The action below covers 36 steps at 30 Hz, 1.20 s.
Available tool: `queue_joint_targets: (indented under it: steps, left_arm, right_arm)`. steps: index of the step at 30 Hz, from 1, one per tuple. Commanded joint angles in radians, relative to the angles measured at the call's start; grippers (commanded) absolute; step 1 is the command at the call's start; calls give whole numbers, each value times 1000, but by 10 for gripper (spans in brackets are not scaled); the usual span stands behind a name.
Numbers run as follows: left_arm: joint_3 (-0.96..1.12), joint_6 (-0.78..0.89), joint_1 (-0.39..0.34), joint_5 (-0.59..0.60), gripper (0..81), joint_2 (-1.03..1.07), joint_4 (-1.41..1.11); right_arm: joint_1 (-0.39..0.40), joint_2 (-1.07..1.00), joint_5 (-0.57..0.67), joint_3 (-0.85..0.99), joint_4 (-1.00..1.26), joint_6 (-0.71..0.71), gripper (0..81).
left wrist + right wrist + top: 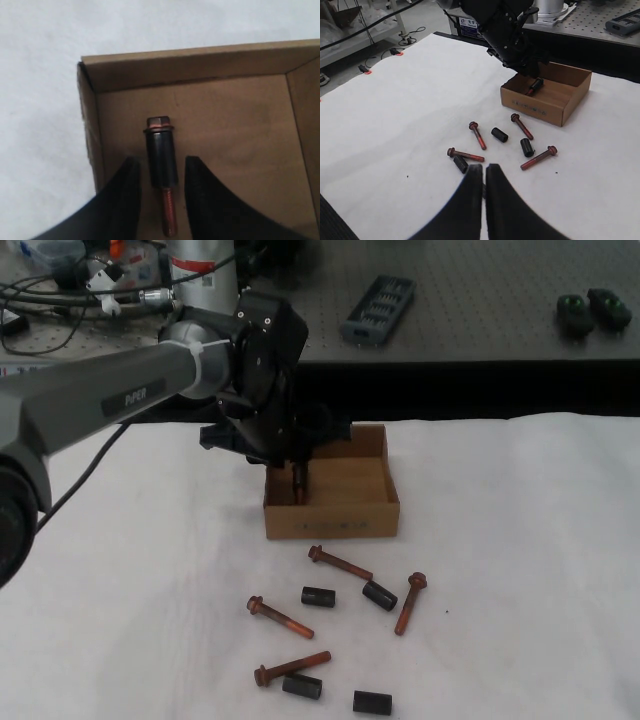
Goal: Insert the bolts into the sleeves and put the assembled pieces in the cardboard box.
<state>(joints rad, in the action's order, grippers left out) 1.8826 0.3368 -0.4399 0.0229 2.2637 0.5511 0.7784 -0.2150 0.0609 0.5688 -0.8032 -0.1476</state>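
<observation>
White cloth, cardboard box, sleeved bolt inside, between partly open fingers of left tool, apparently untouched

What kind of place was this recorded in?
Probably a research lab: a perforated optical table stands behind the cloth-covered bench, with cables and a bit case on it.

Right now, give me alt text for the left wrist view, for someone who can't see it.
A bolt pushed through a black sleeve sits in the cardboard box near one corner, between the left gripper's two open fingers, which do not touch it. White cloth lies outside the box.
</observation>
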Motion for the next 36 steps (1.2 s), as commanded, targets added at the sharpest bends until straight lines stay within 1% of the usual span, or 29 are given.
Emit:
queue_joint_targets:
  steps: [1,3,5,8,10,12,14,16,18,21,22,23,28,29,31,34,36]
  left_arm:
    - [13,0,4,14,230,-22,26]
    - [13,0,4,52,230,-48,40]
    - [13,-4,2,56,230,-84,88]
    - [13,-114,2,21,229,-152,184]
    - [13,-187,2,-6,198,-195,245]
    - [11,-229,2,-8,155,-246,301]
    - [11,-247,2,-12,136,-288,343]
    - [11,-247,2,-12,136,-332,378]
    - [11,-261,2,-12,136,-365,401]
    - [11,-296,2,-14,136,-411,437]
    - [11,-303,2,-16,136,-424,448]
    - [11,-308,5,-16,136,-433,457]
    - [-33,-316,9,-11,136,-492,461]
    - [-68,-316,9,-11,136,-516,448]
    - [-153,-316,9,-11,135,-573,413]
    - [-348,-316,9,-11,125,-681,324]
    - [-494,-302,9,-11,125,-770,246]
  right_arm:
    - [-4,8,-1,2,0,11,28]
    - [-4,8,-5,2,0,30,28]
    - [-4,8,-12,2,0,62,28]
    - [-4,-14,-22,2,4,132,28]
    - [-4,-51,-22,2,6,139,28]
    - [-4,-113,9,2,13,138,28]
    - [-4,-184,69,2,46,142,28]
    - [-4,-274,127,7,100,142,28]
    - [-4,-367,153,21,141,148,28]
    - [-4,-507,167,70,154,227,23]
    - [-4,-554,177,92,151,252,6]
    - [-4,-590,190,109,149,268,26]
    - [-4,-787,190,208,136,307,286]
    - [-4,-815,177,223,136,307,312]
    - [-4,-857,167,245,136,329,309]
    - [-4,-905,154,271,136,400,262]
    - [-4,-934,150,289,136,414,230]
